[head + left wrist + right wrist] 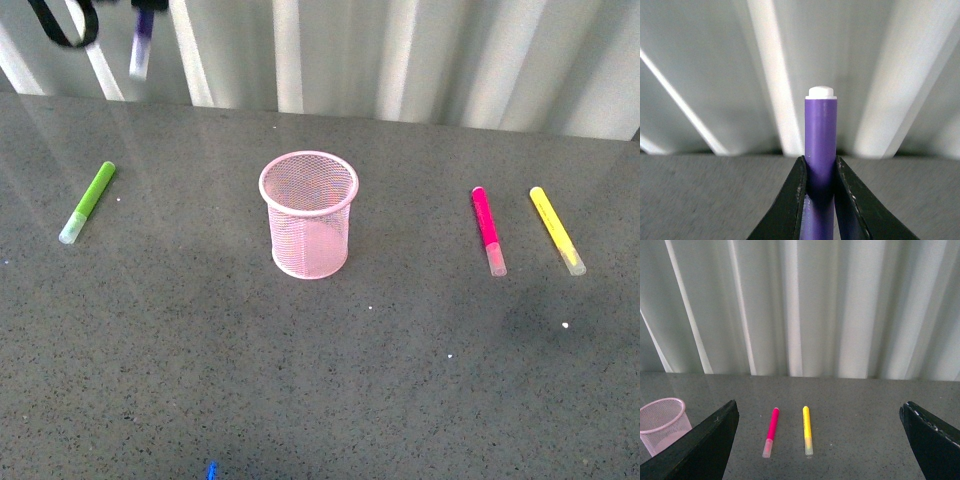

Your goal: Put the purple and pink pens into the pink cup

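Note:
The pink mesh cup (309,213) stands upright on the grey table, empty as far as I can see. My left gripper (820,172) is shut on the purple pen (820,135), which shows high at the top left of the front view (142,42), hanging cap down, well left of and above the cup. The pink pen (488,229) lies flat to the right of the cup; it also shows in the right wrist view (770,431). My right gripper (817,450) is open and empty, above the table short of the pink pen; the cup (661,422) is off to one side.
A lime green marker (89,201) lies on the table left of the cup. A yellow marker (556,229) lies just right of the pink pen, also in the right wrist view (807,429). A pale pleated curtain (420,60) backs the table.

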You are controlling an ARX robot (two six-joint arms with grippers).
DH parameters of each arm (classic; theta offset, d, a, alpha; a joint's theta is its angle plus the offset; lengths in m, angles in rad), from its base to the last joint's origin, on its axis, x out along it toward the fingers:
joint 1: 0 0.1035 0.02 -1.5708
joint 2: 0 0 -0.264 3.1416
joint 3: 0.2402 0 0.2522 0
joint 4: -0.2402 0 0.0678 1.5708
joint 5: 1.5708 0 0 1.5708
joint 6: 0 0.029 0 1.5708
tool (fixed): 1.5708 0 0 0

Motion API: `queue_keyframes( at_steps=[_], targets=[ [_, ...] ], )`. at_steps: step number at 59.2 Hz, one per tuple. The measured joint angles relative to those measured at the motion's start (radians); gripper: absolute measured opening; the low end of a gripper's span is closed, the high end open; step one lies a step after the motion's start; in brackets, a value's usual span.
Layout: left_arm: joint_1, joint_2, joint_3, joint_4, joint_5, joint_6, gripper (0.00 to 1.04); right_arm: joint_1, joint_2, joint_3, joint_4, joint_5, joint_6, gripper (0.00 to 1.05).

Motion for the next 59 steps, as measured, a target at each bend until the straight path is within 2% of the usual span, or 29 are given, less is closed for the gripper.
queue_keyframes(
  at_steps=[11,25,40,59],
  targets=[
    [-0.074,-0.110,-0.191,0.328,0.055,-0.193,0.13,0.000,0.000,0.000,0.000,0.000,0.000,0.98],
    [-0.251,-0.040,-0.390,0.629,-0.023,-0.300,0.13,0.000,0.000,0.000,0.000,0.000,0.000,0.98],
    [-0.314,0.015,-0.448,0.718,-0.076,-0.336,0.13,0.000,0.000,0.000,0.000,0.000,0.000,0.98],
    [-0.316,0.090,-0.453,0.717,-0.084,-0.359,0.13,0.000,0.000,0.000,0.000,0.000,0.000,0.98]
  ],
)
